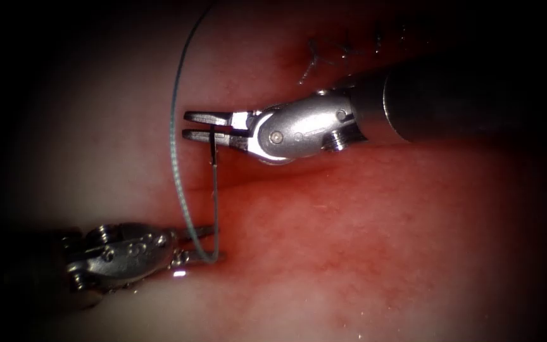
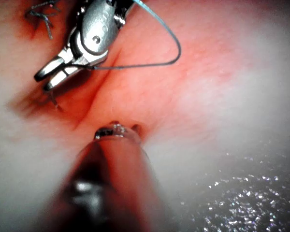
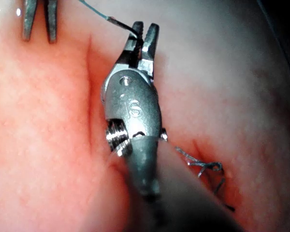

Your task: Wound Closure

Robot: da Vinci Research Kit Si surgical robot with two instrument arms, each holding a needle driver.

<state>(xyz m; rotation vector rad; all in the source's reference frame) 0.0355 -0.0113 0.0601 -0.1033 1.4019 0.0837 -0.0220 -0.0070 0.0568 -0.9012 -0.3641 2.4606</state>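
Note:
My right tool (image 1: 205,126) reaches in over the cut (image 1: 267,174), its jaws shut on a short dark needle (image 1: 213,149) near the end where the thread joins. The needle hangs free above the tissue (image 1: 362,240), not in it. The right wrist view shows those jaws (image 3: 144,30) gripping the needle (image 3: 127,27). Thread (image 1: 173,133) drops from the needle, loops low and rises out of view. My left tool (image 1: 192,244) lies on the left, jaws open and holding nothing, tips beside the bottom of the loop. From the left wrist I see the right tool (image 2: 44,79) and the loop (image 2: 176,50).
Finished stitches with cut thread ends (image 1: 314,60) sit along the cut behind the right tool's shaft (image 1: 451,95), also seen as stitches (image 3: 205,166) and stitches (image 2: 43,17). Red fluid stains the tissue around the cut. The left tool's shaft (image 2: 111,188) lies low over pale tissue.

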